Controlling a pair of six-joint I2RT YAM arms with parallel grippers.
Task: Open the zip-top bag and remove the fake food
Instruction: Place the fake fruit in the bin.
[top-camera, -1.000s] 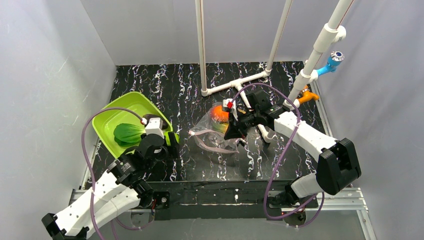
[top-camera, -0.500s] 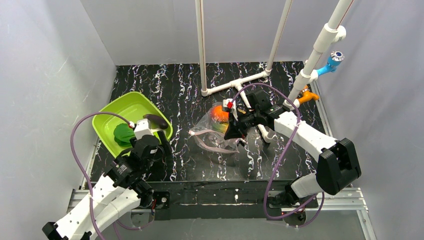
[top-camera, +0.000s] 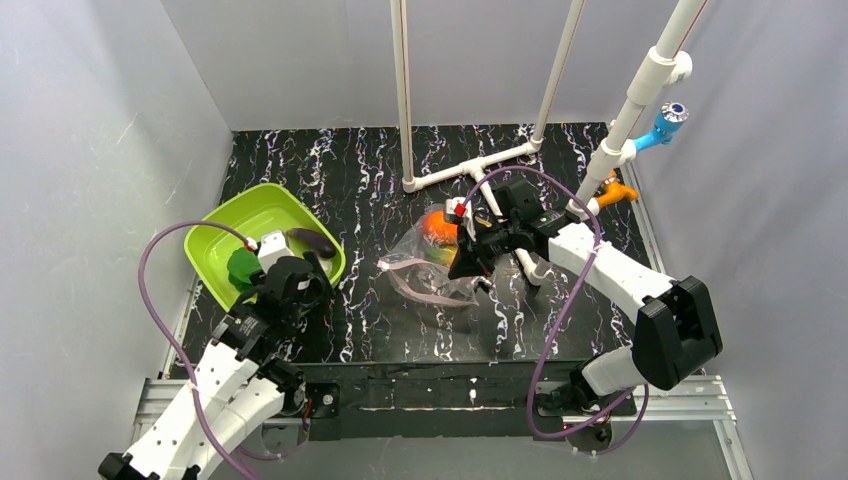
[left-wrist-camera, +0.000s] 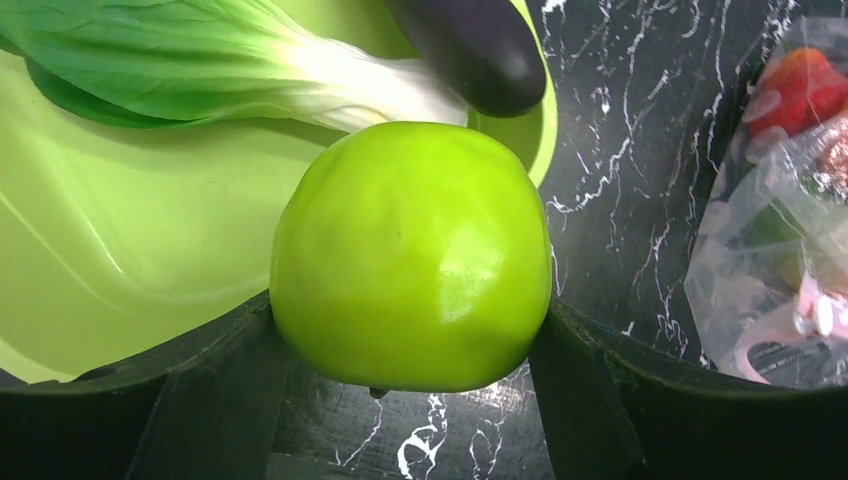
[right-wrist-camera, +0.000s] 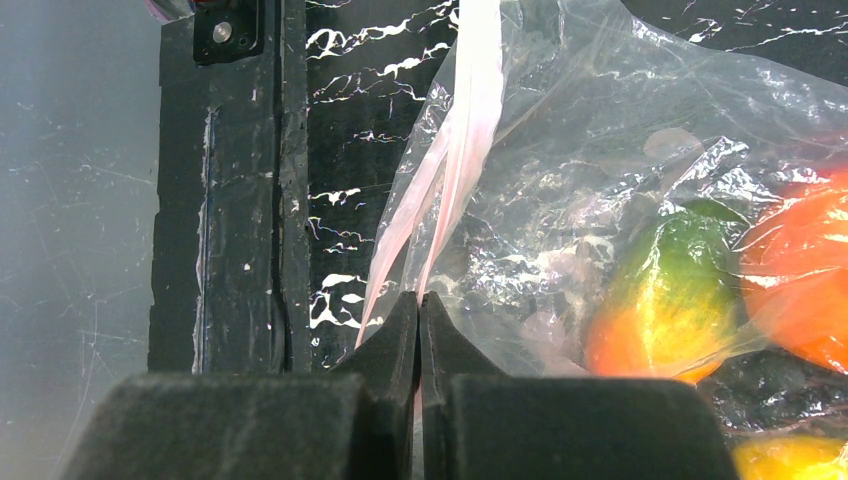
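The clear zip-top bag (top-camera: 432, 262) lies mid-table with its pinkish zip strip (right-wrist-camera: 455, 150) running up from my right gripper (right-wrist-camera: 419, 300), which is shut on that strip. Inside the bag are an orange (right-wrist-camera: 800, 270) and a green-and-orange fruit (right-wrist-camera: 665, 300). My left gripper (left-wrist-camera: 410, 330) is shut on the green round fruit (left-wrist-camera: 410, 255) and holds it over the near rim of the lime-green tray (top-camera: 222, 240). The leafy bok choy (left-wrist-camera: 190, 60) and the dark purple eggplant (left-wrist-camera: 470, 50) lie in the tray.
White PVC pipes (top-camera: 480, 160) stand behind the bag, with a blue fitting (top-camera: 668, 120) and an orange piece (top-camera: 618, 190) at the back right. Grey walls close in on both sides. The black marbled table (top-camera: 400, 320) ends at a metal rail in front.
My left arm has swung left and back toward the tray, carrying the green round fruit. The right arm and the bag have stayed still.
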